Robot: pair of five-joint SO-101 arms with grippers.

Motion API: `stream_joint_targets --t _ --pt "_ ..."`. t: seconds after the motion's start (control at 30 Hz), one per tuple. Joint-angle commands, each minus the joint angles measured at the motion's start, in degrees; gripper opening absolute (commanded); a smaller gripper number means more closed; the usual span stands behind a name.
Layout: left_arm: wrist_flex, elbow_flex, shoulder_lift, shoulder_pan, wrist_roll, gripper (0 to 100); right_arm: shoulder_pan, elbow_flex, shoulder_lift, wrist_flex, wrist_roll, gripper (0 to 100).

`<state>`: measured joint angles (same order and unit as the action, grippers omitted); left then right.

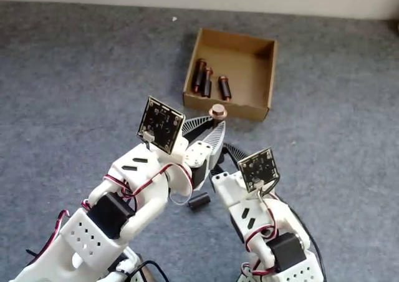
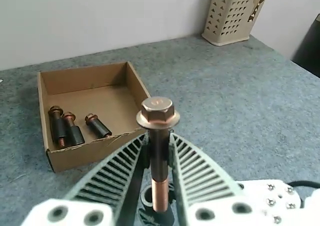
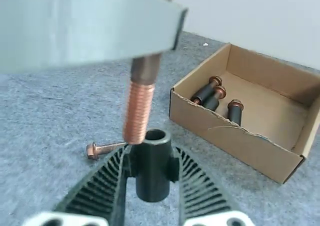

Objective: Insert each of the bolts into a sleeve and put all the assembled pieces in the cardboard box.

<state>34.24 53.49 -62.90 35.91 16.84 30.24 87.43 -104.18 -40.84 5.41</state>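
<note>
Right now my left gripper (image 2: 159,142) is clamped on a copper-coloured hex-head metal bolt (image 2: 158,117), held upright, head on top. My right gripper (image 3: 151,158) grips a black cylindrical sleeve (image 3: 151,173), also upright. The bolt's threaded tip sits at its rim, not yet inside. Three assembled pieces (image 3: 212,93) lie in the open brown cardboard box (image 3: 235,136). A loose copper bolt (image 3: 102,148) lies on the grey carpet (image 3: 60,116).

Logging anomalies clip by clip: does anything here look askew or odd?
The copper hex bolt in the left pincer points at the rim of the black cylindrical sleeve in the right pincer, off-centre from its bore.
</note>
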Motion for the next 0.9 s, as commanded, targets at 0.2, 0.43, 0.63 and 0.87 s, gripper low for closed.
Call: stream_joint_targets --t 0.2,0.43,0.63,0.87 --pt "-7.4 3.8 -1.2 -1.5 0.5 1 3.6 -6.4 -1.2 -1.8 0.8 0.5" --pt "-3.5 4.2 -1.3 -0.7 0.6 1 -0.6 -6.8 -1.2 -1.5 0.8 0.5" --pt "-1.9 4.2 -1.3 0.7 0.5 1 -1.5 -8.7 -1.2 -0.8 0.7 0.5" --pt "0.1 5.1 -1.2 1.2 -4.2 12 -4.6 -8.9 -1.2 -0.7 0.7 0.5"
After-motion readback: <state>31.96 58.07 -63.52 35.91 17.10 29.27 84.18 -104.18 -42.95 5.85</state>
